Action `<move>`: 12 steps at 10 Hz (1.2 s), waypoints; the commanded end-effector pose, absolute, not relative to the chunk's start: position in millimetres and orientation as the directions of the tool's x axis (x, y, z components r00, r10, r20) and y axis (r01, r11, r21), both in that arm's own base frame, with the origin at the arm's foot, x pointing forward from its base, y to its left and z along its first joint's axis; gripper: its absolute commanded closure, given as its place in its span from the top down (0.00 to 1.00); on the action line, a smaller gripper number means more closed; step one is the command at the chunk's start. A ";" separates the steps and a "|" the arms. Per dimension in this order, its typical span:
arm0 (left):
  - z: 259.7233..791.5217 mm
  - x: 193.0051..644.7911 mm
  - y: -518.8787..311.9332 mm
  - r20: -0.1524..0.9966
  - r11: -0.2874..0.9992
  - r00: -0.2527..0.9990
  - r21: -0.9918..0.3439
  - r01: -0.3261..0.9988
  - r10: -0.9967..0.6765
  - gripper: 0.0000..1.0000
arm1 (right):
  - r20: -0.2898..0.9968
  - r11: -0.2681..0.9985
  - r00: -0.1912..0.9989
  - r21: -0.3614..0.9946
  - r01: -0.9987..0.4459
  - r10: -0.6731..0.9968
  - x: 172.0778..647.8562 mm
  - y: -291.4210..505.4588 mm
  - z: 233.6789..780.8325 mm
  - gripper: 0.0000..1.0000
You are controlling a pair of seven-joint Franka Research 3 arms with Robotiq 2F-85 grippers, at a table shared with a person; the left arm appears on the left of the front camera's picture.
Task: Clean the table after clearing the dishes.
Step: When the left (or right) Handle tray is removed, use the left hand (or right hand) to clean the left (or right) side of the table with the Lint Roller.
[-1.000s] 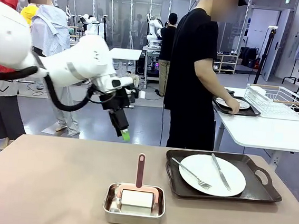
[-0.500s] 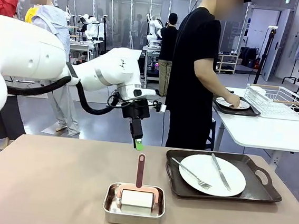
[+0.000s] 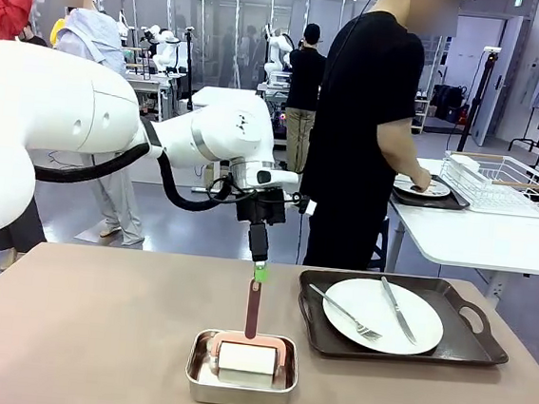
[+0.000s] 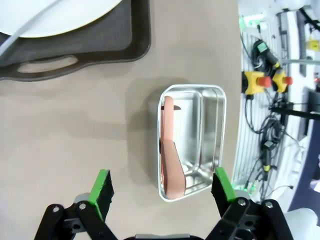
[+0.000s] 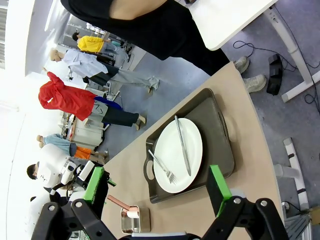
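Observation:
On the brownish table (image 3: 85, 337) a dark tray (image 3: 470, 350) holds a white plate (image 3: 382, 318) with a fork and knife. A person in black rests a hand on a second tray with a plate (image 3: 422, 188) on the white side table. My left gripper (image 3: 258, 273) points down at a slant, open, its tips just at the top of a pink handle (image 3: 252, 310). From the left wrist, the handle (image 4: 169, 160) lies below the gap between the green pads (image 4: 102, 187). My right gripper (image 5: 156, 184) is open and high up, looking down on the plate (image 5: 177, 152).
The pink-handled cleaning tool with a white pad sits in a small steel pan (image 3: 240, 390) at the front middle, left of the tray. In the left wrist view the pan (image 4: 207, 140) lies close to the tray's handle (image 4: 47, 65). A white wire rack (image 3: 501, 181) stands on the side table.
My left arm has swung right and down, from left of the pan to directly over the pink handle. The person has shifted slightly right at the side table.

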State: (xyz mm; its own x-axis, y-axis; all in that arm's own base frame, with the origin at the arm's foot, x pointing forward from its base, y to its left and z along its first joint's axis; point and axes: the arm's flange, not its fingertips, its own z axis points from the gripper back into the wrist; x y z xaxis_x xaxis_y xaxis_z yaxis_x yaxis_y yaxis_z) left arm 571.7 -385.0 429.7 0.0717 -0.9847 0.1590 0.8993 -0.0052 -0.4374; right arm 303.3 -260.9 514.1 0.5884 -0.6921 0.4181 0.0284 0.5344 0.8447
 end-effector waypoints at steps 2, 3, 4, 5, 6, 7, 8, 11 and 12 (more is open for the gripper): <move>425.5 553.9 -382.1 0.077 -0.024 0.008 -0.401 0.916 -0.997 1.00 | 0.426 0.536 0.587 0.844 0.015 -0.688 300.6 -260.3 515.7 1.00; 421.0 547.2 -379.4 0.048 -0.009 0.010 -0.390 0.921 -0.999 1.00 | 0.426 0.536 0.587 0.844 0.015 -0.688 300.6 -260.3 515.7 1.00; 417.4 542.1 -378.6 0.058 -0.002 0.023 -0.400 0.917 -0.998 1.00 | 0.426 0.536 0.587 0.844 0.015 -0.688 300.6 -260.3 515.7 1.00; 414.1 537.4 -379.3 0.059 0.004 0.029 -0.391 0.920 -0.998 1.00 | 0.426 0.536 0.587 0.844 0.015 -0.688 300.6 -260.3 515.7 1.00; 411.6 534.1 -380.7 0.065 -0.005 0.022 -0.389 0.921 -0.998 1.00 | 0.426 0.536 0.587 0.844 0.015 -0.688 300.6 -260.3 515.7 1.00; 408.2 529.1 -382.6 0.064 -0.006 0.019 -0.378 0.926 -0.998 1.00 | 0.426 0.536 0.587 0.844 0.015 -0.688 300.6 -260.3 515.7 1.00; 405.8 523.4 -385.6 0.056 -0.021 -0.001 -0.364 0.931 -0.998 1.00 | 0.426 0.536 0.587 0.844 0.015 -0.688 300.6 -260.3 515.7 1.00; 405.7 518.4 -387.2 0.051 -0.016 0.003 -0.358 0.934 -0.999 1.00 | 0.426 0.536 0.587 0.844 0.015 -0.688 300.6 -260.3 515.7 1.00; 404.8 517.2 -386.6 0.027 -0.002 0.008 -0.366 0.930 -1.000 1.00 | 0.426 0.536 0.587 0.844 0.015 -0.688 300.6 -260.3 515.7 1.00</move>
State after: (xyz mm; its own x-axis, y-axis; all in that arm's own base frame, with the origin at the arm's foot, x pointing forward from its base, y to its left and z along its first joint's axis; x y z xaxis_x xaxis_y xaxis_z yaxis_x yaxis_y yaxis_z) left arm 530.5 -397.8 407.6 -0.0023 -0.9983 0.0581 0.9223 -0.0246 -0.3857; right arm 303.2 -260.9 514.1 0.5884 -0.6921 0.4180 0.0284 0.5344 0.8448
